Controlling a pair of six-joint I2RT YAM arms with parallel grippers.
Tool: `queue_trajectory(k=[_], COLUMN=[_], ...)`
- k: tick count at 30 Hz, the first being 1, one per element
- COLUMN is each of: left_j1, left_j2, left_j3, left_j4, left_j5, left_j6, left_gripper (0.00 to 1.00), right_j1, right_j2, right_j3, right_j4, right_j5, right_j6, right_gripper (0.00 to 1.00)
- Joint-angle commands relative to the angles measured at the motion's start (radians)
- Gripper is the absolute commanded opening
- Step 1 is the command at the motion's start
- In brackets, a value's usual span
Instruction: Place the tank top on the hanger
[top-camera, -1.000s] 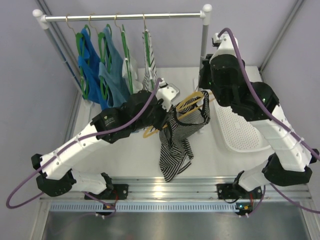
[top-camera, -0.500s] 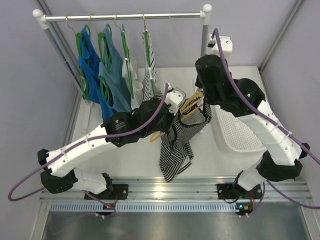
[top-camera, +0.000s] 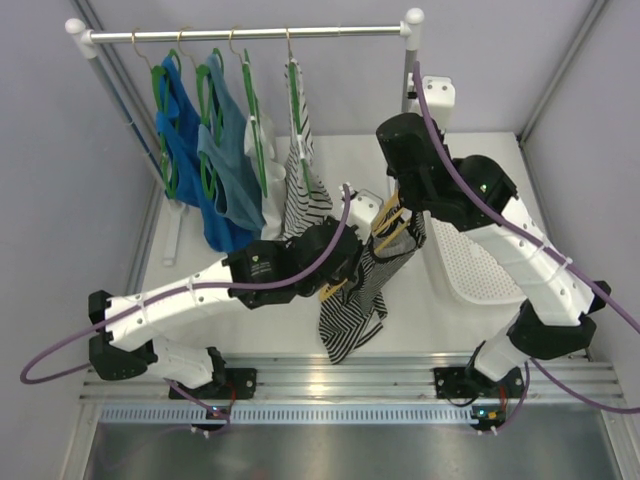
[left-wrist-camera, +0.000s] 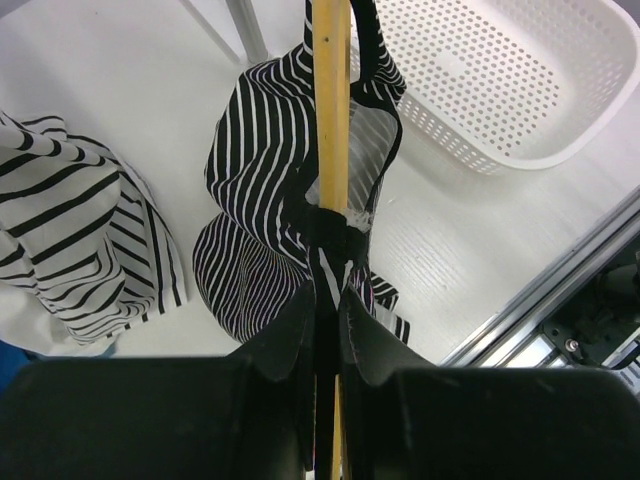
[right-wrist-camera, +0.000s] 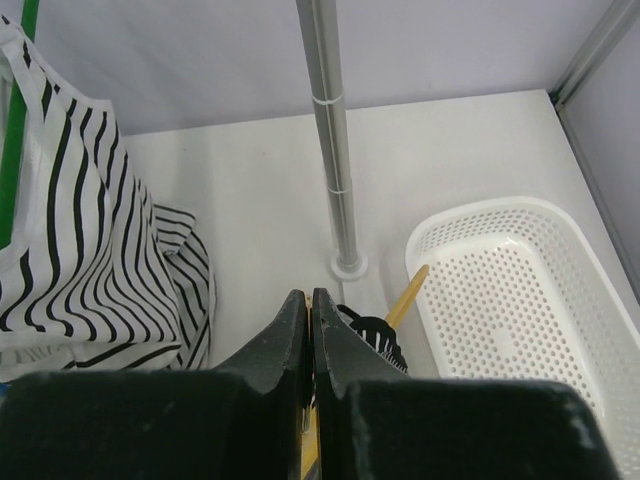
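Note:
The yellow-orange hanger (top-camera: 388, 224) is held above the table between my two grippers. The dark narrow-striped tank top (top-camera: 350, 308) hangs from it, its lower end on the table. My left gripper (top-camera: 347, 272) is shut on a black strap of the tank top (left-wrist-camera: 262, 170), pinched against the hanger bar (left-wrist-camera: 331, 110). My right gripper (top-camera: 397, 204) is shut on the hanger. In the right wrist view, yellow shows between the jaws (right-wrist-camera: 309, 297), with the hanger's end (right-wrist-camera: 409, 294) and a bit of the tank top (right-wrist-camera: 376, 336) beyond.
A clothes rail (top-camera: 250, 33) at the back carries blue tops (top-camera: 205, 140) on green hangers and a paler striped top (top-camera: 300, 160). Its right pole (right-wrist-camera: 330, 130) stands close ahead of my right gripper. A white perforated basket (top-camera: 490, 270) lies at right.
The right gripper has moved only a little. The left gripper has moved right. The hanger has turned steeper between them, and the tank top has moved with it.

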Motion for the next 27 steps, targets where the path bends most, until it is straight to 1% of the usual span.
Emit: queue_trajectory(k=[1,6,7,9,10,12,13,15,16,18,19,22,27], left_j1=[-0.046,-0.048,-0.048,-0.048,-0.046,-0.048,-0.048,-0.047,-0.048,-0.048,-0.046,-0.046,-0.038], left_j2=[-0.032,-0.024,-0.023,-0.026,-0.026,-0.027,-0.027,-0.027,-0.027,-0.027,-0.029,-0.033,-0.047], left_j3=[0.013,0.005,0.007,0.008,0.011,0.016,0.02,0.022,0.02,0.016,0.008,-0.003,-0.007], left_j4=[0.158,0.172,0.172,0.174,0.174,0.171,0.168,0.166,0.165,0.16,0.162,0.166,0.155], left_j5=[-0.084,-0.098,-0.096,-0.095,-0.09,-0.07,-0.063,-0.034,-0.024,-0.014,-0.014,-0.009,-0.015], left_j6=[-0.046,-0.063,-0.061,-0.06,-0.058,-0.051,-0.047,-0.044,-0.043,-0.046,-0.046,-0.046,-0.057], left_gripper=[0.0,0.0,0.0,0.0,0.0,0.0,0.0,0.0,0.0,0.0,0.0,0.0,0.0], right_j1=[-0.028,-0.028,-0.028,-0.029,-0.028,-0.028,-0.028,-0.028,-0.028,-0.028,-0.028,-0.028,-0.025], right_j2=[0.017,0.008,0.002,-0.009,-0.026,-0.052,-0.078,-0.1,-0.118,-0.13,-0.149,-0.196,-0.224], right_j3=[0.035,0.031,0.023,0.009,-0.01,-0.035,-0.061,-0.072,-0.077,-0.078,-0.087,-0.133,-0.143], right_j4=[-0.047,-0.039,-0.035,-0.018,-0.01,0.029,0.045,0.066,0.08,0.093,0.115,0.172,0.206], right_j5=[0.127,0.097,0.091,0.057,0.043,-0.001,-0.02,-0.064,-0.08,-0.118,-0.135,-0.228,-0.298], right_j6=[-0.017,-0.019,-0.02,-0.026,-0.028,-0.037,-0.042,-0.054,-0.057,-0.066,-0.071,-0.094,-0.096], right_gripper=[0.0,0.0,0.02,0.11,0.25,0.39,0.47,0.52,0.58,0.63,0.69,0.79,0.82])
